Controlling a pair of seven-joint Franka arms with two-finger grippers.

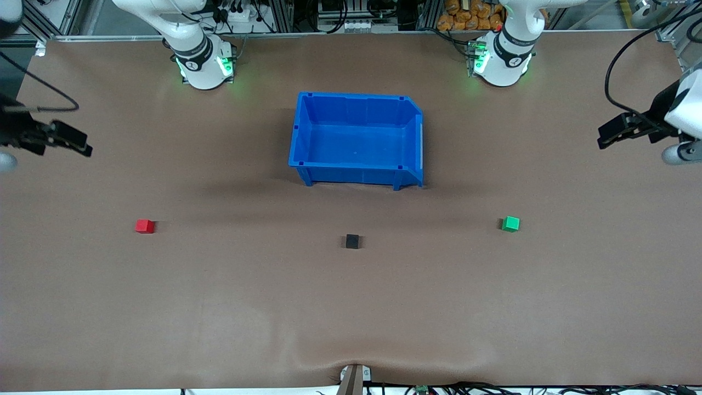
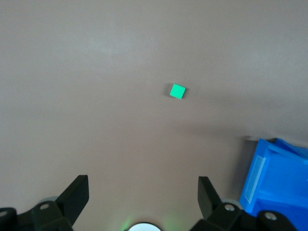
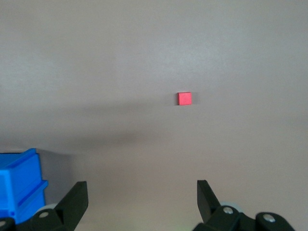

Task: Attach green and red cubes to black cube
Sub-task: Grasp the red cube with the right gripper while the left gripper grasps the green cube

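- A blue bin (image 1: pixel 356 140) stands upright and open-topped on the brown desk (image 1: pixel 351 307), midway along it, nearer the edge where the bases stand.
- Its inside shows nothing.

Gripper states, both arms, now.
Left gripper: open, empty, up over the table's left-arm end.
Right gripper: open, empty, up over the table's right-arm end.

Blue bin (image 2: pixel 276 180) cut off at both wrist views' edges; arms' upper links out of frame.
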